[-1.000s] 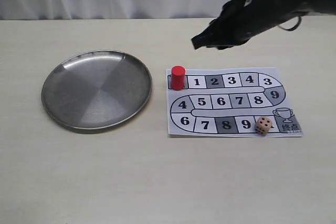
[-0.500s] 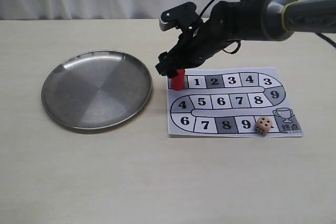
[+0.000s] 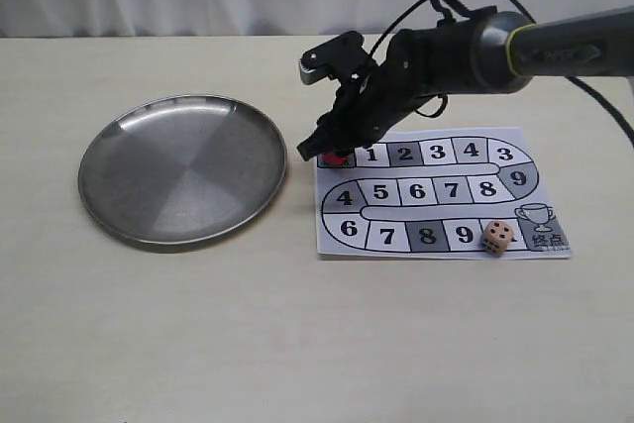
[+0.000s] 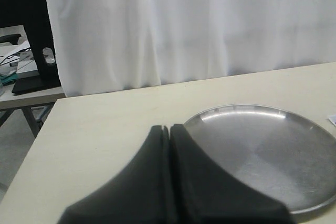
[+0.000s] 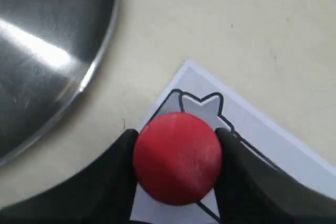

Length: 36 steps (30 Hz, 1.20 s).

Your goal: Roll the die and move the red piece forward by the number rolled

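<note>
The red piece [image 3: 338,158] stands on the start square at the board's [image 3: 543,136] far-left corner, mostly covered by my right gripper [image 3: 335,152]. From the right wrist the red piece [image 5: 177,157] shows as a round top with a black finger pressed against each side, so the right gripper [image 5: 178,134] is shut on it. The die [image 3: 498,237] lies on the board's lower right, by the trophy square, far from the gripper. My left gripper [image 4: 169,128] is shut on nothing, hovering beside the plate; the exterior view does not show it.
A wide steel plate [image 3: 183,167] lies left of the board, its rim a short gap from the red piece; it also shows in both wrist views, plate [image 4: 273,150] and plate [image 5: 42,51]. A white curtain closes off the table's back edge.
My right arm swung in from the upper right, came down over the red piece and closed its fingers around it. The die and the plate stayed put.
</note>
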Each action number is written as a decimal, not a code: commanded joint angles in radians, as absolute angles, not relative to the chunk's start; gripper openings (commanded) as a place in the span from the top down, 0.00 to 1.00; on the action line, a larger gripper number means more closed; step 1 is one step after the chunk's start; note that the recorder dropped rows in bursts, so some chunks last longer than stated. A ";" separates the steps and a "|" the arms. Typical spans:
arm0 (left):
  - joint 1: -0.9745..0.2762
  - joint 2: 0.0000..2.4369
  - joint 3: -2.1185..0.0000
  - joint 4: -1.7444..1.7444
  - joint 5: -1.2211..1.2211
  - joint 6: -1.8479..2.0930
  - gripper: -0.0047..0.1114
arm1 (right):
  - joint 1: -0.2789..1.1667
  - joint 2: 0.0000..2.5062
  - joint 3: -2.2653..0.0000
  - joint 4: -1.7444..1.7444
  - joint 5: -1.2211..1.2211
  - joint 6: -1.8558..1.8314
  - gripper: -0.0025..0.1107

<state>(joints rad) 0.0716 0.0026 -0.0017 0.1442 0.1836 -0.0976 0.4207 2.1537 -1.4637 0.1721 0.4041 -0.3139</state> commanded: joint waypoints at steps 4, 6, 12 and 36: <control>0.075 0.000 0.000 0.144 0.174 -0.099 0.96 | 0.368 1.978 -1.512 0.167 0.394 -0.220 0.94; 0.075 0.000 0.000 0.144 0.174 -0.099 0.96 | 0.347 1.971 -1.512 0.167 0.415 -0.220 0.94; 0.075 0.000 0.000 0.144 0.174 -0.099 0.96 | 0.337 2.059 -1.505 0.164 0.436 -0.222 0.94; 0.075 0.000 0.000 0.144 0.174 -0.099 0.96 | 0.302 2.163 -1.523 0.118 0.552 -0.193 0.94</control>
<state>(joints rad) 0.0716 0.0026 -0.0017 0.1442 0.1836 -0.0976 0.3124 2.1931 -1.5171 0.1315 0.5088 -0.1981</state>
